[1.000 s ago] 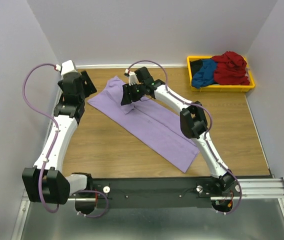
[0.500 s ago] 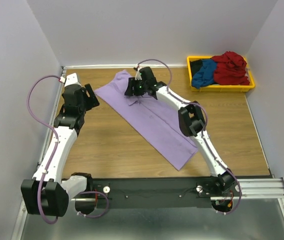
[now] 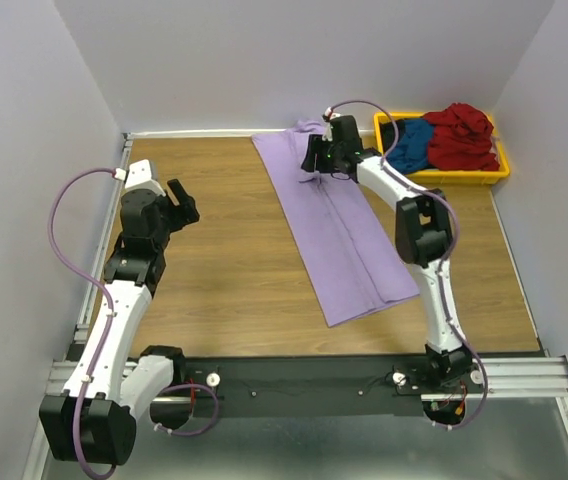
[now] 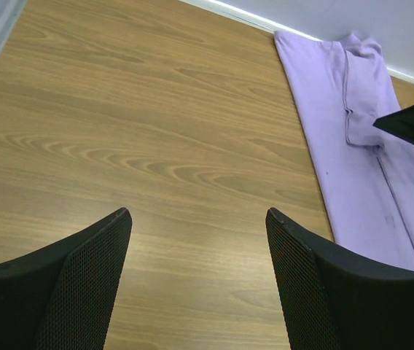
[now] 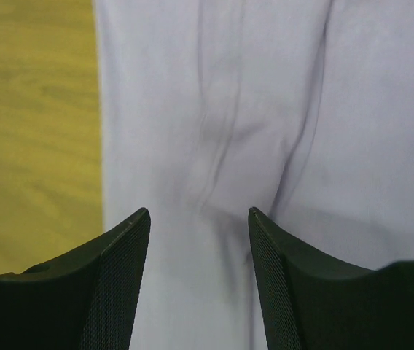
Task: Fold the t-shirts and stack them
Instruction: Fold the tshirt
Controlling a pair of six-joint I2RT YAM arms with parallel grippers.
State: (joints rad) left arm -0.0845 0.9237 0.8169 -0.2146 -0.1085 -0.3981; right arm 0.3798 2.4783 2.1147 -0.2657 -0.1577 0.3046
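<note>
Lavender t-shirt (image 3: 342, 230), a long folded strip, has swung slightly right, still mid-tabletop. Right pincer (image 3: 314, 160) is open over its far end, closing; left pincer (image 3: 182, 203) hangs wide, empty. Crosswise folding likely follows.

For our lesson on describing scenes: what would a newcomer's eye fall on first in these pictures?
The lavender t-shirt, folded into a long strip, runs across the wooden table from its far edge toward the near right. In the far right corner a yellow bin holds a crumpled red t-shirt and blue t-shirt. The right end effector is open over the strip's far end.
</note>
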